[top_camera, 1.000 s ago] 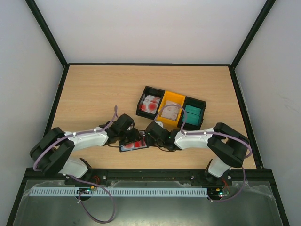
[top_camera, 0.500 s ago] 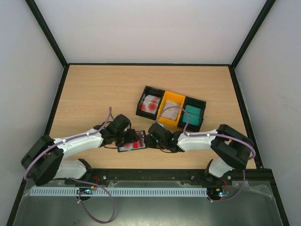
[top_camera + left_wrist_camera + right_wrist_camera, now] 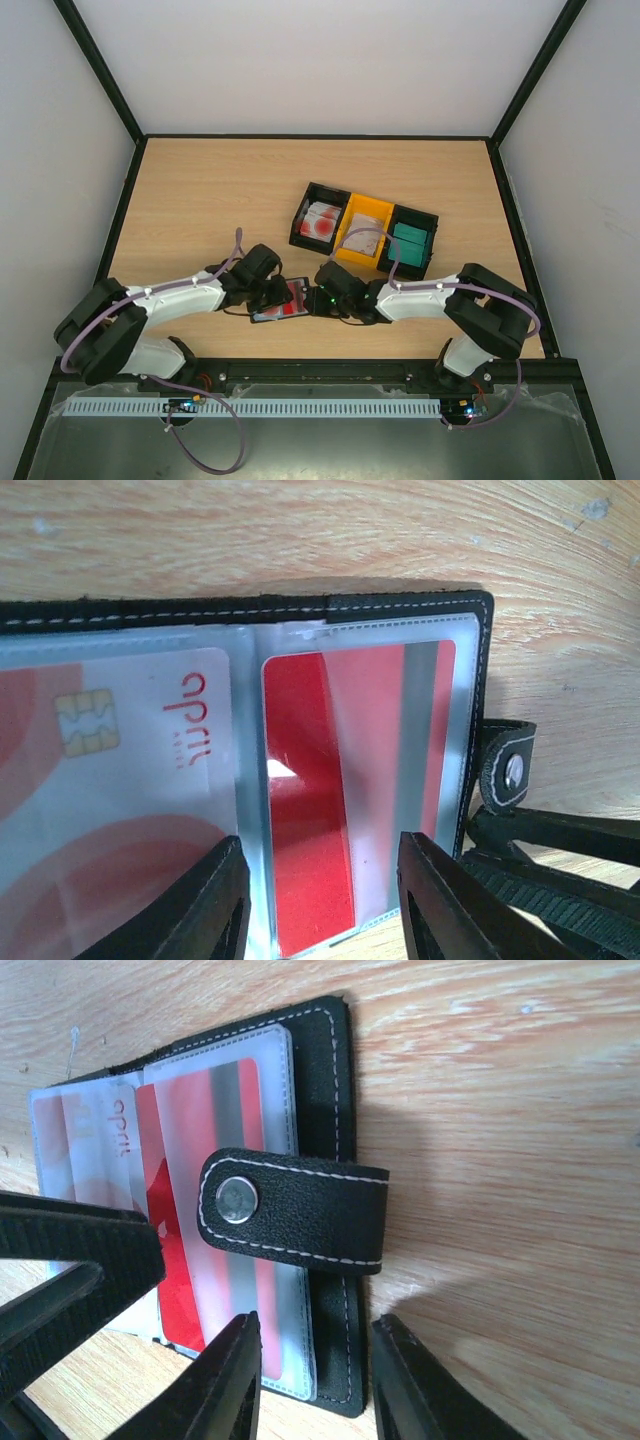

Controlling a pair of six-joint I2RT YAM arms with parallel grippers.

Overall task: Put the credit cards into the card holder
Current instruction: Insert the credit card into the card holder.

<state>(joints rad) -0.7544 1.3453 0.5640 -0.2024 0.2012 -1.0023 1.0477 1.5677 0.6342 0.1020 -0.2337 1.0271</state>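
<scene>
1. The card holder (image 3: 300,608) lies open and flat on the counter (image 3: 200,200), between the two claws.
2. In its clear sleeves sit two cards; a red-and-white chip card (image 3: 110,790) fills the left sleeve, and a red card (image 3: 345,800) with a grey stripe fills the right one.
3. The snap tab (image 3: 290,1210) is folded across the holder's outer edge in the right wrist view.
4. The left claw (image 3: 320,905) hangs at the holder's left side, its fingers (image 3: 225,900) apart over the red card's sleeve with nothing clamped; whether they touch the sleeve I cannot tell.
5. The right claw (image 3: 315,1385) sits at the holder's right side, fingers (image 3: 235,1380) apart, the holder's near corner lying between them, unclamped.
6. Beyond the holder, up and to its right, stand three bins in a row: a black bin (image 3: 303,207) with a red-and-white card (image 3: 320,222), a yellow bin (image 3: 375,205) with a pale card (image 3: 360,238), and a second black bin (image 3: 428,216) with a teal card (image 3: 410,243).
</scene>
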